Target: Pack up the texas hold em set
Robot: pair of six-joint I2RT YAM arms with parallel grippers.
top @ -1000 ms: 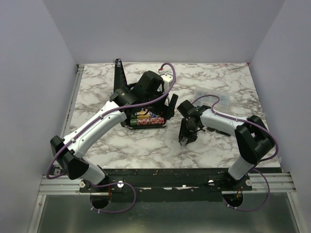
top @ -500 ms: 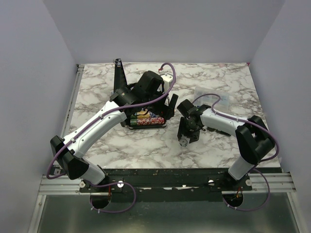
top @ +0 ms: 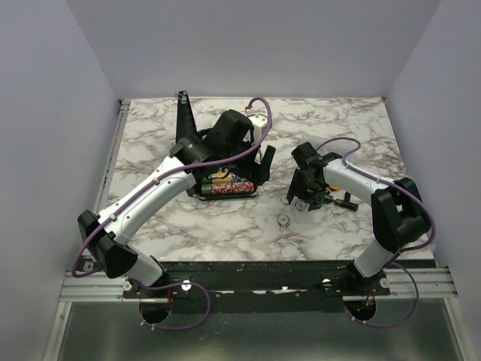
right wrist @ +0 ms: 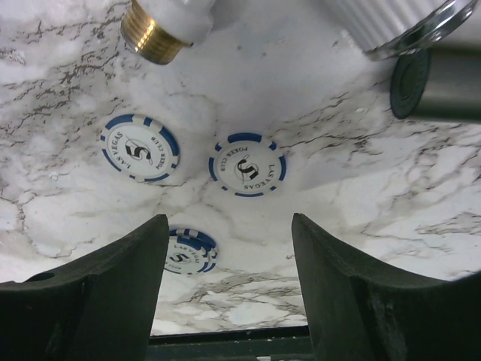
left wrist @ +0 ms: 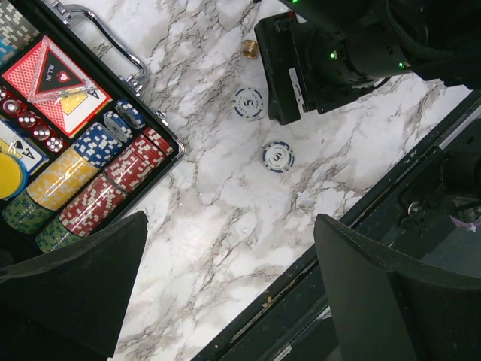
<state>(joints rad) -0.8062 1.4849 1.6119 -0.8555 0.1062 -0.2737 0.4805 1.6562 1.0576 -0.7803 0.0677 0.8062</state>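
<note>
The open black case (left wrist: 171, 143) lies on the marble worktop (top: 225, 226) left of centre, largely under the left arm. Its metal handle (left wrist: 113, 37) is on the edge facing the right arm, so the long axis seems to run near-to-far, though the arm hides most of it from above. Inside, the multicoloured chip rows (left wrist: 98, 177) lie crosswise to the handle edge, beside a red triangle (left wrist: 46, 71). The left claw (left wrist: 231, 226) hangs spread wide and empty over the case's near corner. Three loose blue-and-white poker chips (right wrist: 247, 165) lie flat on the worktop right of the case, apart from one another. The right claw (right wrist: 228, 226) is above them, parted wide, gripping nothing, near a brass fitting (right wrist: 154, 34).
</note>
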